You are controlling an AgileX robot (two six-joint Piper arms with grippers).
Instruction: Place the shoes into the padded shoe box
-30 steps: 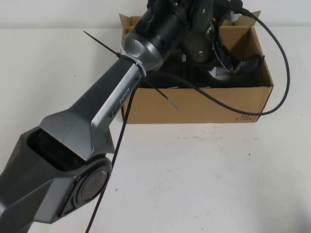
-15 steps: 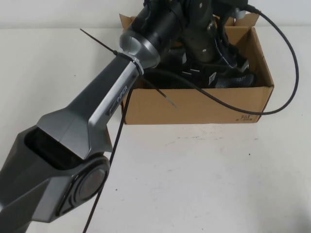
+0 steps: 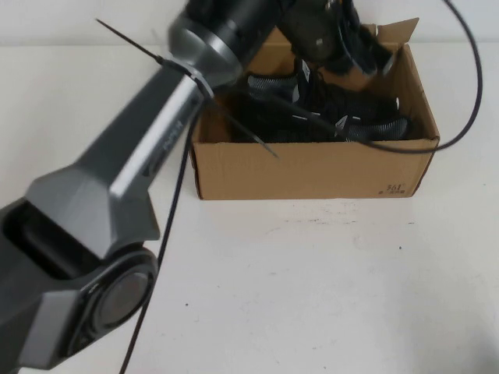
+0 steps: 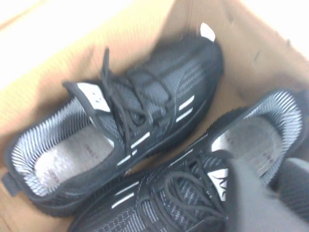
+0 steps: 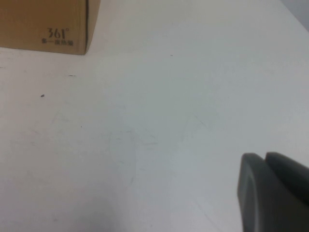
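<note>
The left end effector point(image 3: 355, 47) hangs over the far side of the box point(image 3: 312, 167), above the shoes point(image 3: 327, 117). In the high view its tip is a dark blur, and the left wrist view catches only a dark grey fingertip point(image 4: 251, 193) at the edge, over the nearer shoe point(image 4: 193, 193). Whether it is spread or pressed together I cannot tell; nothing appears to be pinched in it.

Both shoes lie inside the box, side by side and just touching along their sides, soles down, collars and grey-white lining open upward. The other shoe point(image 4: 125, 125) rests against the cardboard wall, with its toe pointing toward a corner.

The right end effector point(image 5: 273, 193) is parked low over the bare tabletop point(image 5: 145, 121), well apart from the shoes; its two grey fingers lie pressed together with nothing between them. The box's printed corner point(image 5: 57, 35) shows beyond it.

The placing step looks complete: no shoe remains on the tabletop point(image 3: 327, 288) around the box. What remains, as I judge it, is withdrawal. The left arm point(image 3: 148, 148) should lift straight up until it is clear of the upright flaps, with care that its cable point(image 3: 460, 93), which drapes over the box's rim, does not drag the box or catch a lace.
</note>
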